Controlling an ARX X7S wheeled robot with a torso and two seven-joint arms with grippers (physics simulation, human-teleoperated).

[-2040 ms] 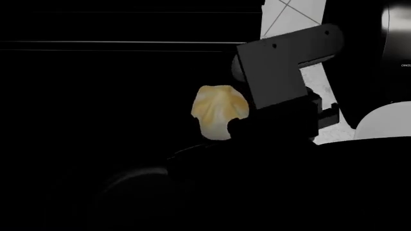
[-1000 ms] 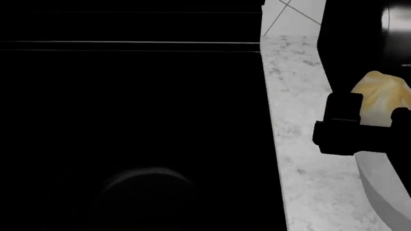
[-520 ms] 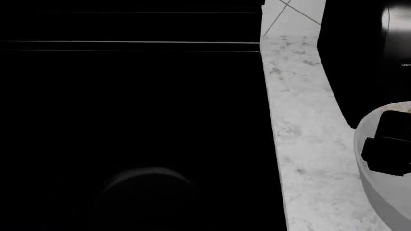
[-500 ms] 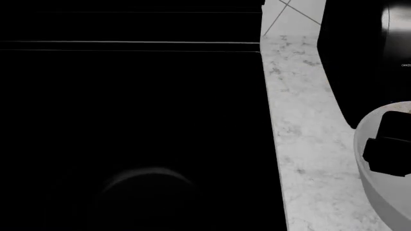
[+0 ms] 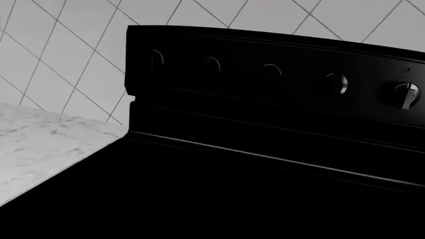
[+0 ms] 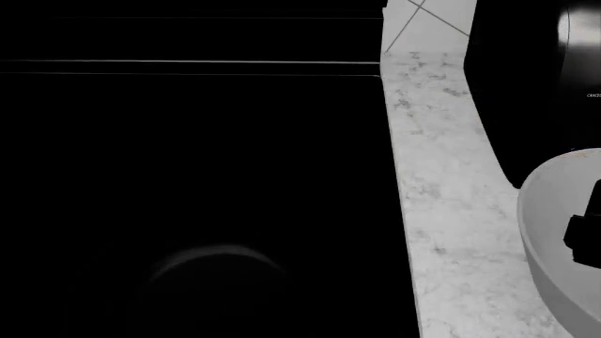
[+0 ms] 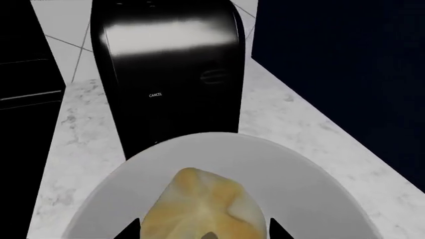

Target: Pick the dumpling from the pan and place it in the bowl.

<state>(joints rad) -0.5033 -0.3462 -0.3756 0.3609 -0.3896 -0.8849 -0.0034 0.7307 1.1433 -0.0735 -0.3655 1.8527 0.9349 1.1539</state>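
From the head camera we see the black stovetop [image 6: 188, 176] filling most of the frame, with only a faint curved highlight at about seven o'clock — probably the rim of the pan [image 6: 216, 257], though it is too dark against the stove for us to be sure. A strip of speckled white countertop [image 6: 432, 176] runs down the right of the stove, and the bowl [image 6: 549, 232] sits on it at four o'clock, cut off by the frame edge. A black piece of the right gripper [image 6: 587, 232] shows over the bowl at the very edge.

The right wrist camera gives the clearer account. The dumpling [image 7: 202, 206] is over the bowl's [image 7: 292, 164] pale interior, pleats up and lightly browned, and two dark fingertips [image 7: 129, 231] flank it on either side. They stand right at its sides, but we cannot tell whether they press it or have let go. Behind the bowl stands a glossy black appliance [image 7: 169, 64] marked "CANCEL", close to the bowl's far rim.

The left wrist camera shows only the stove's back panel [image 5: 279, 79] with its row of knobs, the tiled wall [image 5: 59, 55] and a corner of countertop [image 5: 47, 144] — the left gripper itself is out of frame.
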